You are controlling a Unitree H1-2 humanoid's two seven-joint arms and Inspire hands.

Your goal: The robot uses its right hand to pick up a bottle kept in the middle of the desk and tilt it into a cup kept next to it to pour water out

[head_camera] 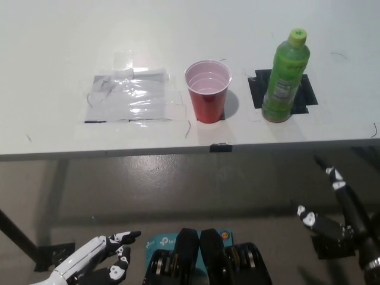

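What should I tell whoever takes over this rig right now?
Right hand: open, holding nothing, low below the desk edge at right.
Left hand: open, resting at lower left.
Bottle: upright, capped, on the black mat, right of the cup.
Cup: upright on the desk.
Done: whether water was poured cannot be told.
Left: draw the right hand back to rest.

I look down on a white desk [53,53] with clear plastic [130,98] taped flat, grey floor [178,184] below.
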